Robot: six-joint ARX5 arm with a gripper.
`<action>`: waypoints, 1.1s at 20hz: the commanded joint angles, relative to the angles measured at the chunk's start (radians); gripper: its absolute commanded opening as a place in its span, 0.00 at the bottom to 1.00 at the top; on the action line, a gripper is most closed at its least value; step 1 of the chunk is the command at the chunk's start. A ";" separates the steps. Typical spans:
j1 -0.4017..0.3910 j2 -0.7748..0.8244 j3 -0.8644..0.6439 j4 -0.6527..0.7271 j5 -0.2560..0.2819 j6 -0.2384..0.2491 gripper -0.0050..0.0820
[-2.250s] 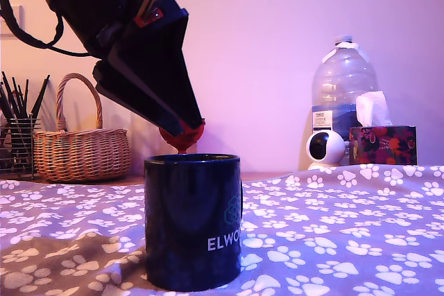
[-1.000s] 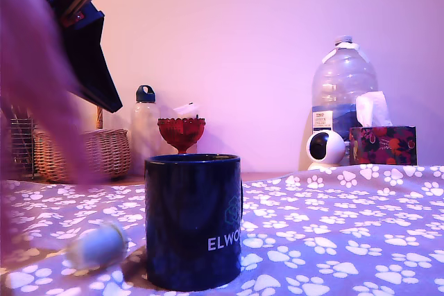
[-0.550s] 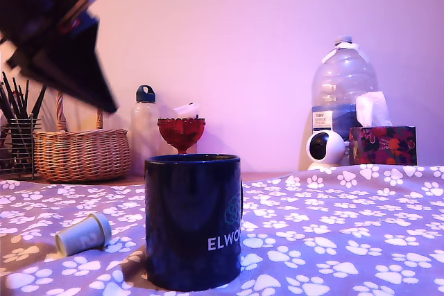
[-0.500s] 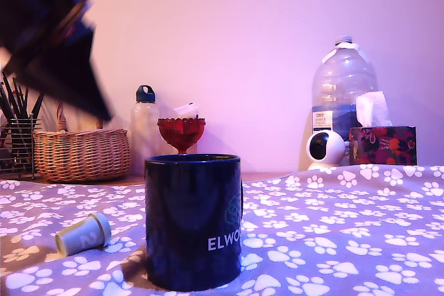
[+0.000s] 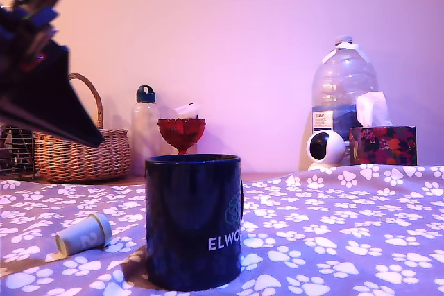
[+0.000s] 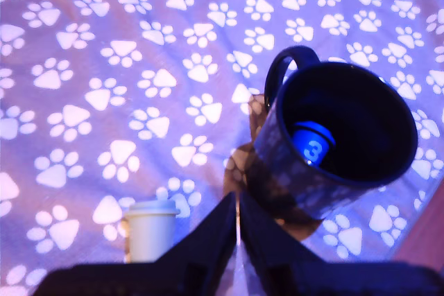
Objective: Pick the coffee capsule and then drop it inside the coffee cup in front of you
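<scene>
The coffee cup (image 5: 193, 221) stands nearest on the paw-print cloth (image 5: 347, 220), "ELWO" lettering facing the exterior view. The wrist view looks into it: a blue capsule (image 6: 310, 145) marked "3" lies inside. Just beside the cup, on the exterior view's left, a pale coffee capsule (image 5: 83, 233) lies on its side on the cloth, touching nothing else; in the wrist view it shows near the fingertips (image 6: 151, 229).

The gripper (image 6: 238, 207) hangs above and to the exterior view's left of the cup (image 5: 41, 95), its two dark fingers pressed together with only a thin slit between them, holding nothing.

Farther back stand a wicker basket (image 5: 87, 150), a water bottle with a dark cap (image 5: 145, 126), a red goblet dish (image 5: 181, 133), a small white camera (image 5: 325, 148), a tissue box (image 5: 383, 143) and a large clear water jug (image 5: 343, 81).

Half a second ago the gripper sat higher; it has dropped lower, now covering the basket's left part. The pale capsule and cup have not moved.
</scene>
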 commanded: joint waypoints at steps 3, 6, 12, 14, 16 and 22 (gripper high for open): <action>-0.004 -0.090 -0.053 0.024 -0.035 -0.036 0.04; -0.004 -0.133 -0.053 0.024 -0.063 -0.045 0.04; -0.006 -0.169 -0.053 -0.040 -0.155 -0.092 0.04; -0.006 -0.180 -0.053 -0.043 -0.190 -0.097 0.04; -0.006 -0.187 -0.053 -0.047 -0.216 -0.097 0.04; -0.006 -0.187 -0.053 -0.047 -0.258 -0.097 0.05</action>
